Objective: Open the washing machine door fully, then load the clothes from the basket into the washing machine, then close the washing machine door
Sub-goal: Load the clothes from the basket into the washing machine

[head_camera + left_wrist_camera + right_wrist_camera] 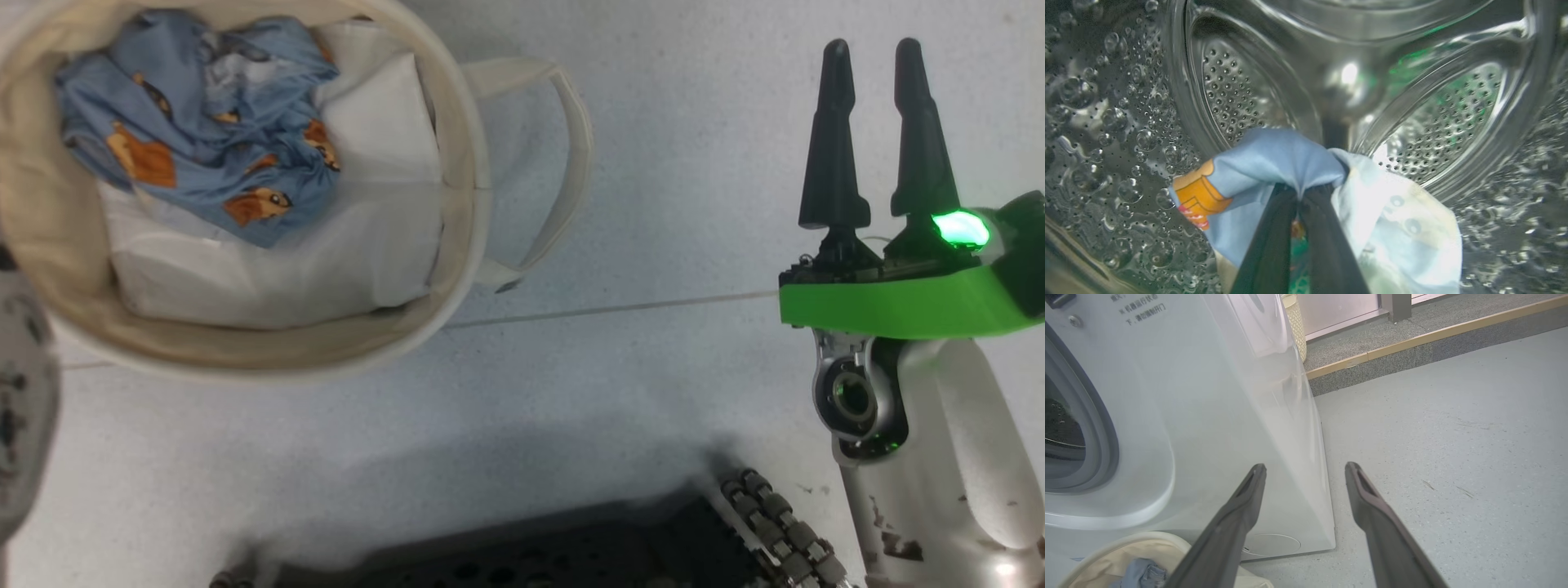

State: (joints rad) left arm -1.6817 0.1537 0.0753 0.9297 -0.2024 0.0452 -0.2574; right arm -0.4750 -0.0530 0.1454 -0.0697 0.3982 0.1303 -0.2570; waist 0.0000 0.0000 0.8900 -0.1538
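left end effector (1303, 192) pinching clothes (1274, 159) mid-drum (1237, 94), right end effector (1305, 467) spread over floor (1453, 437)

The basket (469, 237) runs off the head view's top and left edges; the clothes (204, 122) cover part of its white lining (286, 269). A blurred grey speckled shape (20, 408) sits at that left edge (what it is, I cannot tell). In the left wrist view the jaws of the left gripper (1303, 190) hide where the clothes are pinched. Printed text (1142, 309) on the washing machine (1208, 416) is only partly readable.
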